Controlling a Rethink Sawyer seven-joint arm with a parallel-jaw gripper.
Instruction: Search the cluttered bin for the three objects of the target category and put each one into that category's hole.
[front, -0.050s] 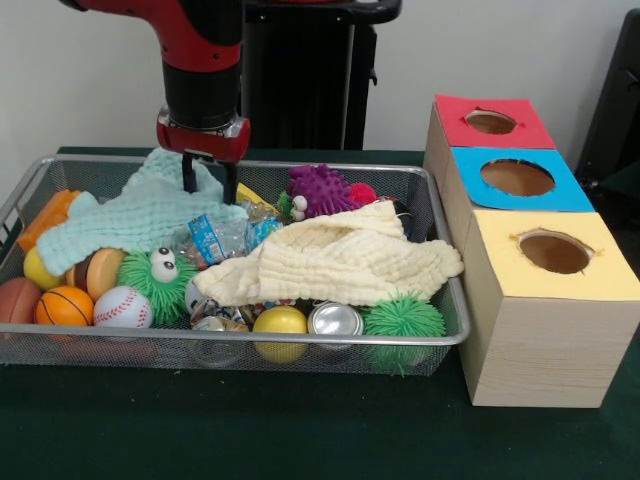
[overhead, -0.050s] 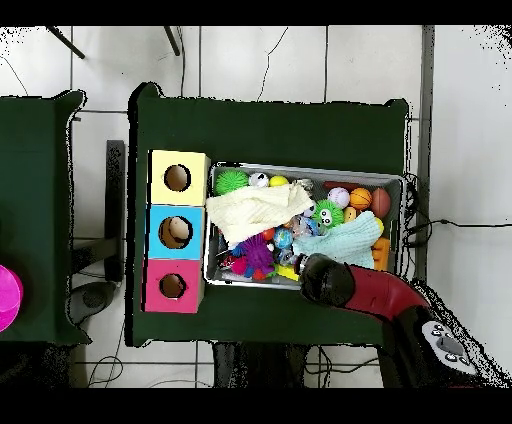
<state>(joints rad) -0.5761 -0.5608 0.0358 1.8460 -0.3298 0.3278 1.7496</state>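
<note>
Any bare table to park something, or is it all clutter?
Free: green table strip in front of the wire bin and the boxes; overhead, another strip beyond the bin's other long side. Crowded: bin interior, filled with balls and cloths, gripper over the mint cloth.

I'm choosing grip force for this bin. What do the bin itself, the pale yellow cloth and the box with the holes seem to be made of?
The bin looks like metal wire mesh with a shiny rim, since you can see through its walls. The pale yellow cloth seems a soft woven fabric, crinkled and matte. The box looks like pale wood or a wood-grain laminate, topped with matte coloured sheets, perhaps paper or felt.
</note>
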